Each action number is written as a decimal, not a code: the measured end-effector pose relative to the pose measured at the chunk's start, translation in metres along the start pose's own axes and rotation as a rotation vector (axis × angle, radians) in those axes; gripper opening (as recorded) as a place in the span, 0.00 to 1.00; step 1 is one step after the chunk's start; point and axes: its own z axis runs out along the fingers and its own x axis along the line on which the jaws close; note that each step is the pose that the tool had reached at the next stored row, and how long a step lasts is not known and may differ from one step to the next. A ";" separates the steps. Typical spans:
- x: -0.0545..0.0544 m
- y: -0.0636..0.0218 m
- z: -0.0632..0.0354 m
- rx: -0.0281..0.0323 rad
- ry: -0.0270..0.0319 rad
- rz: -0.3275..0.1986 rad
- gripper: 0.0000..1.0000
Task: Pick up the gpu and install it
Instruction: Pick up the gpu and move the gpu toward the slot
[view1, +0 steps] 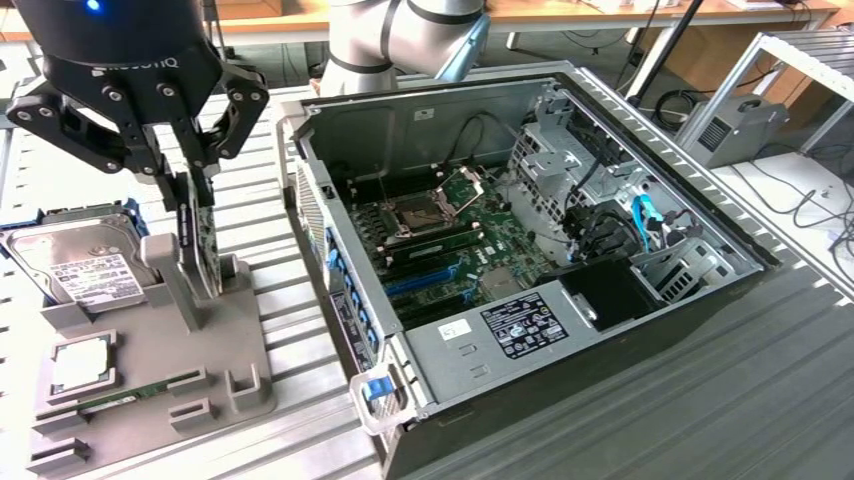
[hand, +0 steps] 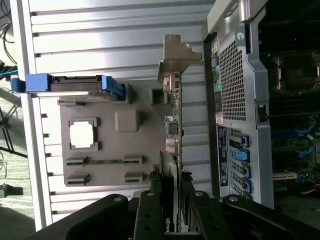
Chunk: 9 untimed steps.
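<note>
The gpu (view1: 203, 250) stands on edge in the grey holder (view1: 147, 390) at the exterior view's left, beside the open computer case (view1: 350, 290). My gripper (view1: 191, 190) reaches down from above, one finger on each face of the card, shut on it. In the wrist view the gpu (hand: 176, 115) appears edge-on, its silver bracket (hand: 175, 57) at the far end and the black fan side between my fingers (hand: 150, 212). The gripper (hand: 172, 222) sits over the card's near end. The motherboard (view1: 454, 250) lies exposed inside the case, with blue slots (view1: 424, 276).
On the holder are a silver hard drive (view1: 80, 265) with a white label, a square processor (view1: 83, 365) and a narrow memory stick (view1: 114, 400). The case's rear panel (hand: 232, 125) stands close beside the card. The ribbed metal table (view1: 307, 420) surrounds both.
</note>
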 end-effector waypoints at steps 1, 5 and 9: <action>0.000 0.0000 -0.0006 0.0000 0.0000 0.000 0.26; 0.000 0.0001 -0.0032 0.0000 0.0000 0.000 0.26; 0.000 0.0001 -0.0056 0.0000 -0.0001 0.000 0.26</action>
